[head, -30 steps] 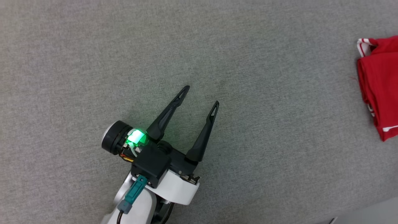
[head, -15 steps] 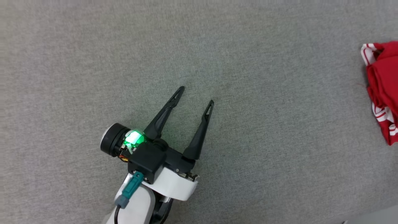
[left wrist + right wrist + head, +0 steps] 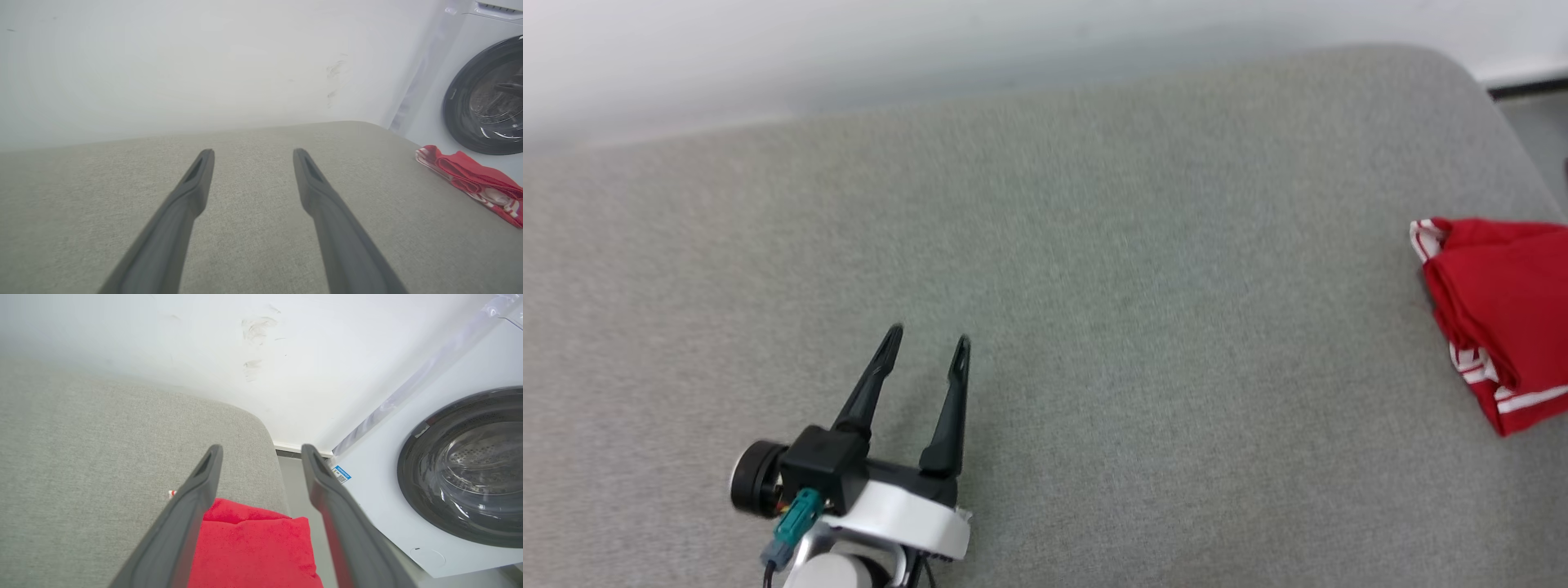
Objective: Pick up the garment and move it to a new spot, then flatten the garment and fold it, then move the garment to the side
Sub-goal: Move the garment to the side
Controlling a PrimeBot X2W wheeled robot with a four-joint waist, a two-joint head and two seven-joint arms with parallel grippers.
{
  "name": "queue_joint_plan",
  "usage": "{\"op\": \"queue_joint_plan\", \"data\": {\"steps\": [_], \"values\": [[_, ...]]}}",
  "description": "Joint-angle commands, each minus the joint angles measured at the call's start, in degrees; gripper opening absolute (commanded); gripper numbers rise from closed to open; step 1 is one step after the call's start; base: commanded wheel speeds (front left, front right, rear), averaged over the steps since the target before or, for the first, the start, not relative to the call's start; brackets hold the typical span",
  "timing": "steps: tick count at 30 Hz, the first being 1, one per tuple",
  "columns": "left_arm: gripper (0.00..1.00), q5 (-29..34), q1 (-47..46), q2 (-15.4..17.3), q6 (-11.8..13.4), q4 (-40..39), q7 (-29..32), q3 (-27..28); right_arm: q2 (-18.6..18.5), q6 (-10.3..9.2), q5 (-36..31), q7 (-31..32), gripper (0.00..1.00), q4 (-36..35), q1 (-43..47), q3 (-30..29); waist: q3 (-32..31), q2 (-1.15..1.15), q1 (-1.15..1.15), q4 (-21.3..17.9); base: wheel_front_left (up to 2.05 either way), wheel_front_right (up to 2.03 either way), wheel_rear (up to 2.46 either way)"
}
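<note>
The garment [image 3: 1499,314], a folded red shirt with red-white striped trim, lies at the right edge of the grey cushioned surface [image 3: 1094,286]. It appears as a low red bundle [image 3: 474,181] far right in the left wrist view. My left gripper [image 3: 927,344] stands open over bare fabric at the lower left, far from the shirt, its fingers [image 3: 192,192] apart with nothing between them. My right gripper [image 3: 261,451] is open above the garment [image 3: 253,547], which lies loose below the spread fingers.
A white wall [image 3: 931,49] runs behind the surface. A white washing machine with a dark round door [image 3: 466,465] stands just past the surface's right edge, with a narrow floor gap [image 3: 300,490] between them.
The head camera has tilted up, so the wall and the surface's far edge have come into sight. The garment has settled into a flatter folded bundle.
</note>
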Motion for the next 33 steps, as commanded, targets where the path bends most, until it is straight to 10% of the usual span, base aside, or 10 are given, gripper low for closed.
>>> {"op": "queue_joint_plan", "data": {"steps": [1, 18, 33], "values": [[1.0, 0.4, 1.9, -0.2, 0.7, 0.8, -0.1, 1.1, 2.3, -0.1, 1.8, -1.7, 1.0, -3.0, 3.2, -1.7, -6.1, 0.0, 0.0, 2.0, 0.0, 0.0, 0.0], [1.0, -3.6, 7.6, -0.9, 1.1, 3.5, -0.1, 6.1, 24.2, -0.1, 2.8, -6.3, 1.0, -39.1, 35.0, -14.6, -13.5, 0.0, 0.0, 7.1, 0.0, 0.0, 0.0], [1.0, -5.3, 9.5, -1.0, 2.2, 5.4, -0.1, 7.4, 28.7, -0.09, 5.0, -10.9, 1.0, -40.3, 45.5, -11.6, -14.3, 0.0, 0.0, 10.0, 0.0, 0.0, 0.0]]}}
